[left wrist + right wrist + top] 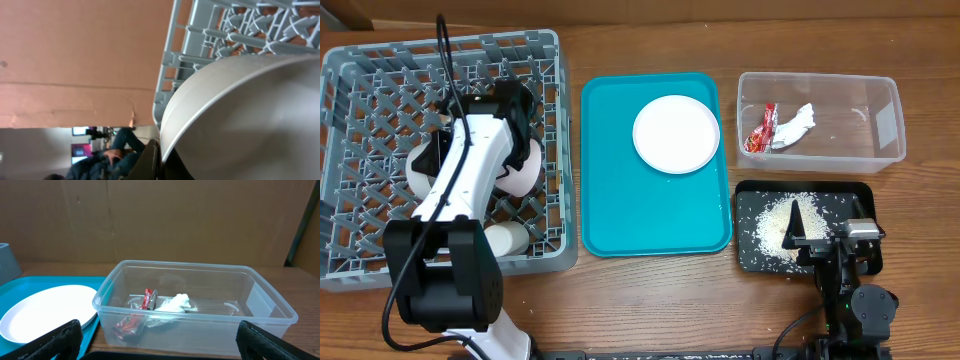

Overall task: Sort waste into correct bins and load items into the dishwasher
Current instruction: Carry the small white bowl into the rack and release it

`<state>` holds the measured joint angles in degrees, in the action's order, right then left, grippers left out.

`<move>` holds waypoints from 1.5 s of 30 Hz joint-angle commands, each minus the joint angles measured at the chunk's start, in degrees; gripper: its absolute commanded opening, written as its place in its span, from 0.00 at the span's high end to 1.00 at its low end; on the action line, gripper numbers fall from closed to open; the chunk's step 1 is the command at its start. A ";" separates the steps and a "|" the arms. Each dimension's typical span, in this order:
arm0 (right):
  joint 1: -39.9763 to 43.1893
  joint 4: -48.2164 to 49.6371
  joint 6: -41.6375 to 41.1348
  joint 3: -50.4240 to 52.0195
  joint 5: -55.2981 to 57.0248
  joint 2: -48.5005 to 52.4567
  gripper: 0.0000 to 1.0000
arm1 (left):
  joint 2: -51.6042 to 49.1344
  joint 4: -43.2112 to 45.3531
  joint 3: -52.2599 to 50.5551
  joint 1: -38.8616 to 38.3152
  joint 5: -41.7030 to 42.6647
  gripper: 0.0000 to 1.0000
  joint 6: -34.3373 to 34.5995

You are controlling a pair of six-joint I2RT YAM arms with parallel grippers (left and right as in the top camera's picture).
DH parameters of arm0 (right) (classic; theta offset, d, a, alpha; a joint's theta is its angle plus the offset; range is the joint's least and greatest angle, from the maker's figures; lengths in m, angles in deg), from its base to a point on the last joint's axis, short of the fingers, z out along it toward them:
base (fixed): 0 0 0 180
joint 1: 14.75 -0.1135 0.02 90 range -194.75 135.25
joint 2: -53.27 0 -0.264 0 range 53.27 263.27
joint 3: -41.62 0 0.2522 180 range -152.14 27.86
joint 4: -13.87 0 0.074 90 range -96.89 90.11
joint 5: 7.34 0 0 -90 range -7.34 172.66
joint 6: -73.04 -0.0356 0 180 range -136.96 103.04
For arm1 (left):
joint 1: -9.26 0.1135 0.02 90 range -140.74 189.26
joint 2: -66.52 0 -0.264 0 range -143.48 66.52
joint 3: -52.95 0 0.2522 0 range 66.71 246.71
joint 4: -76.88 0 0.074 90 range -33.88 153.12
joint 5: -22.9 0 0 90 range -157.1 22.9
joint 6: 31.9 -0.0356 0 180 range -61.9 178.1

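My left gripper (520, 135) is over the grey dish rack (380, 70), shut on the rim of a pale bowl (527, 168). In the left wrist view the bowl (250, 115) fills the lower right of the frame, with my finger (160, 160) clamped on its edge. A second bowl (420, 165) and a white cup (507, 238) lie in the rack. The round plate (676, 133) sits on the teal tray (650, 215). The clear tub (880, 120) holds the red wrapper (761, 130) and white tissue (798, 124). Rice (772, 222) lies in the black tray (820, 192). My right gripper (825, 235) hovers over it, open and empty. Chopsticks are out of view.
The right wrist view shows the clear tub (195, 330) straight ahead with the wrapper (131, 322) and tissue (172, 304) inside, and the plate (45, 312) on the teal tray (97, 332) to the left. A brown cardboard wall stands behind the table.
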<state>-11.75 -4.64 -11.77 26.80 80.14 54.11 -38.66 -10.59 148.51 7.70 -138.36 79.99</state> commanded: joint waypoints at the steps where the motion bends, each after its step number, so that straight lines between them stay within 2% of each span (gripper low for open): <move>1: 0.33 0.20 0.22 0.61 0.46 -0.68 0.00 | -0.79 0.37 0.94 -1.81 -5.49 0.96 -0.90; 3: 0.33 0.20 0.22 0.61 0.46 -0.68 0.00 | -0.79 1.40 0.94 -2.80 -7.50 0.96 -1.68; 9: 0.33 0.20 0.22 0.61 0.46 -0.68 0.00 | -0.90 2.84 0.81 -4.00 -3.45 0.96 -2.21; 19: 0.33 0.20 0.22 0.61 0.46 -0.68 0.00 | -0.94 3.58 0.79 -2.84 -3.61 0.96 -2.16; 27: 0.33 0.20 0.24 0.61 0.46 -0.68 0.00 | -2.36 4.83 0.55 0.46 -0.04 0.96 -2.23; 40: 0.33 0.20 0.22 0.61 0.46 -0.68 0.00 | -2.40 6.36 0.02 -1.25 4.00 0.96 -2.16; 45: 0.33 0.20 0.24 0.61 0.46 -0.68 0.00 | -2.40 6.62 -0.48 -1.27 8.52 0.95 -2.16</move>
<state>-11.75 -4.69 -11.77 26.80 80.14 54.11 -40.21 -3.86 148.51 6.45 -136.09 78.44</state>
